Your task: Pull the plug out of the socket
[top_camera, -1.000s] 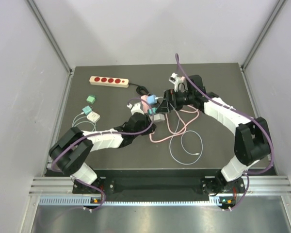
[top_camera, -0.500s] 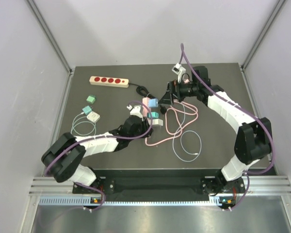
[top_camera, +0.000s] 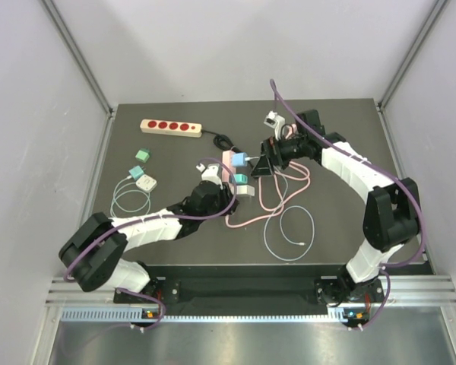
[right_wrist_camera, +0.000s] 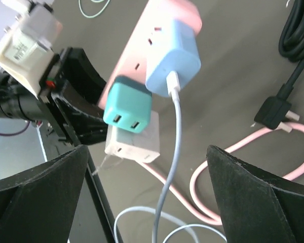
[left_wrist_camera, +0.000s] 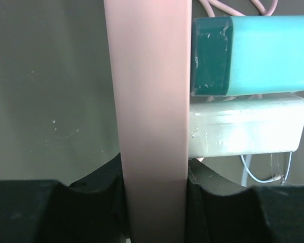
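Since a second earlier, the right claw (top_camera: 263,165) had shifted a little and spread wide, empty, near the blue plug (right_wrist_camera: 173,61). It should square on that plug and pull straight out while the left claw (left_wrist_camera: 154,200) clamped the pink socket strip (left_wrist_camera: 147,101). Plugs seated: three. Strips on the tabletop (top_camera: 349,129): two.

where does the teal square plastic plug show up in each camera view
top external: the teal square plastic plug is just right of centre, on the strip's right side, right above the white plug.
left wrist: upper right, directly above the white plug.
right wrist: left of centre, above the white plug.
shared landmark: the pink power strip it is plugged into.
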Motion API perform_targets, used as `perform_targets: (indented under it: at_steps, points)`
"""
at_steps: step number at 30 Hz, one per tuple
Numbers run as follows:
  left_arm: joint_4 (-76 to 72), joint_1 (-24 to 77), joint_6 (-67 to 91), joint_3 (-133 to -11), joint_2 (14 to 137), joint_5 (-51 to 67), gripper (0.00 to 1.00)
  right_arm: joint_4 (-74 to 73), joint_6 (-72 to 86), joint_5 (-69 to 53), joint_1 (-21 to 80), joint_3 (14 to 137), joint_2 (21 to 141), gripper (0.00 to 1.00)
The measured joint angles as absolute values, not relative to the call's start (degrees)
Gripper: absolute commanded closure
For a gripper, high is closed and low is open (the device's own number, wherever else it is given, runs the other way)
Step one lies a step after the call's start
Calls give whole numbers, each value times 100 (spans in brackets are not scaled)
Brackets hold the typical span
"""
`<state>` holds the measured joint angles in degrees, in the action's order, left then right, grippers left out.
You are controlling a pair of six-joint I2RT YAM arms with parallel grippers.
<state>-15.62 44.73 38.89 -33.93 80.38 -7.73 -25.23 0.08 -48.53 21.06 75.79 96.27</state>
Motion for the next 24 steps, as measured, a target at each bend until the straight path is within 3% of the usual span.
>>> perform_targets:
  at_steps: [5, 15, 24]
  points:
    - [-1584, 4473, 3813, -3393, 7975, -725, 100, -2571, 21, -4869, 2093, 7568, 9612, 0]
    - [-1586, 4473, 3706, -3393, 7964, -526, 100, -1802, 1817, -4882, 2174, 7972, 10175, 4]
    - [-1592, 4475, 3704, -3395, 7924, -484, 100, -1680, 2681, -4665, 2458, 8007, 10521, 23]
